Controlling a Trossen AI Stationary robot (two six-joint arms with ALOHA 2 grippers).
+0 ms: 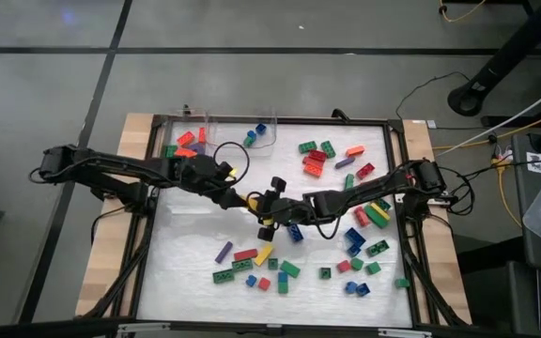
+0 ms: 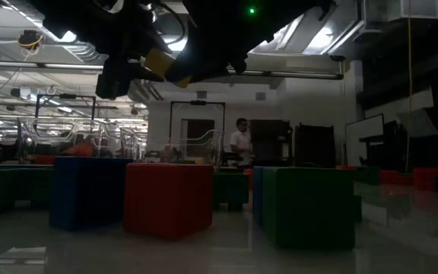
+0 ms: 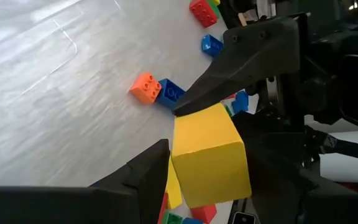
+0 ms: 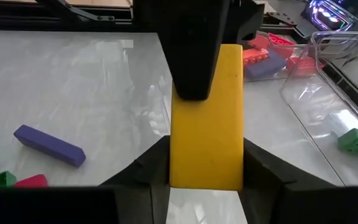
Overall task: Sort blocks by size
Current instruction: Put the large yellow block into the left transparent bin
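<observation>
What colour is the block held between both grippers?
Yellow: the block shows best in the right wrist view.

Plastic blocks on a glossy white table

The yellow block [image 4: 206, 118] has smooth, matt plastic faces; the orange block [image 3: 145, 88] is shiny plastic with round studs. The table surface [image 1: 186, 253] looks smooth, pale and reflecting, with a fine streaked grain. The clear bin [image 4: 337, 81] is transparent glossy plastic. The fingers [image 3: 253, 56] are dark matt plastic.

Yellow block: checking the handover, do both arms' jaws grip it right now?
Yes: the left wrist view shows the yellow block pinched by the left gripper below and the right gripper above.
</observation>
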